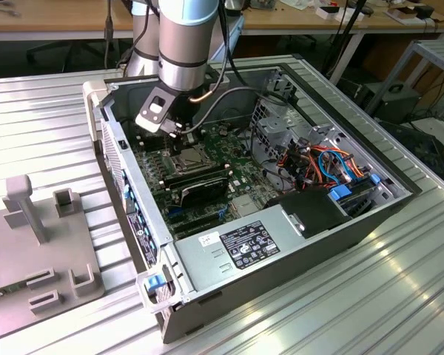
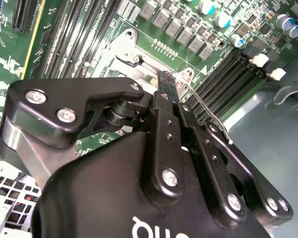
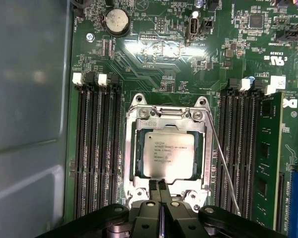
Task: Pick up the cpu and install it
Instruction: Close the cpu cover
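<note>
While the gripper (image 3: pixel 159 184) hangs low over the socket (image 3: pixel 134 148), its fingers (image 3: pixel 153 191) are pressed together with nothing between them. Cpu (image 3: pixel 168 156) lies flat in the socket, just ahead of the fingertips and below them; not held, contact not evident. Outline near square, so no long axis to align on. Lever (image 3: pixel 223 163) slants out beside the socket, to one side of the fingers; judged unlatched.

We see the cpu (image 3: pixel 168 155) seated in its socket frame (image 3: pixel 131 148); the gripper (image 3: pixel 159 185), fingertips pressed together, sits at the frame's edge, and memory slots (image 3: pixel 97 148) flank it.
</note>
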`<state>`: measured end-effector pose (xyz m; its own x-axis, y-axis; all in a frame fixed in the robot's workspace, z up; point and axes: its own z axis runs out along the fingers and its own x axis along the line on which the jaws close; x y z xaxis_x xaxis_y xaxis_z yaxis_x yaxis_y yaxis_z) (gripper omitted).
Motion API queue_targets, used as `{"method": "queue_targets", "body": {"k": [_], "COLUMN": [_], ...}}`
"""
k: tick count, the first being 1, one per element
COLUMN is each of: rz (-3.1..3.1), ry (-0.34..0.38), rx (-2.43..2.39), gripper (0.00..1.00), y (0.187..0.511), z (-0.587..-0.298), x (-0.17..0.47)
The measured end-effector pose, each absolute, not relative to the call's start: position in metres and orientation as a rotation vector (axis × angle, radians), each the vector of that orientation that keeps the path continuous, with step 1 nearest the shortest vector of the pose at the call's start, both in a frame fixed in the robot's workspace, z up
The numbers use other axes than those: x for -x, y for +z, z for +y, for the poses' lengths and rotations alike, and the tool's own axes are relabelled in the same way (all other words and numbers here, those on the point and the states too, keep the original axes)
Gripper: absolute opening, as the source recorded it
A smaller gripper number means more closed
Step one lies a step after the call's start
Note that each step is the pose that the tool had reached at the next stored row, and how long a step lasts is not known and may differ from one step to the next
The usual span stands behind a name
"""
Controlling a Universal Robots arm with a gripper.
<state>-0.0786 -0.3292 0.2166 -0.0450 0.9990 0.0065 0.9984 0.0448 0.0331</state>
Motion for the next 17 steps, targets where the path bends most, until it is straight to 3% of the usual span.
{"method": "queue_targets", "body": {"k": [17], "rz": [2.257], "ry": [0.044], "rx": [-2.158], "gripper": [0.11], "y": [0.223], "z": [-0.329], "x": [0.064]}}
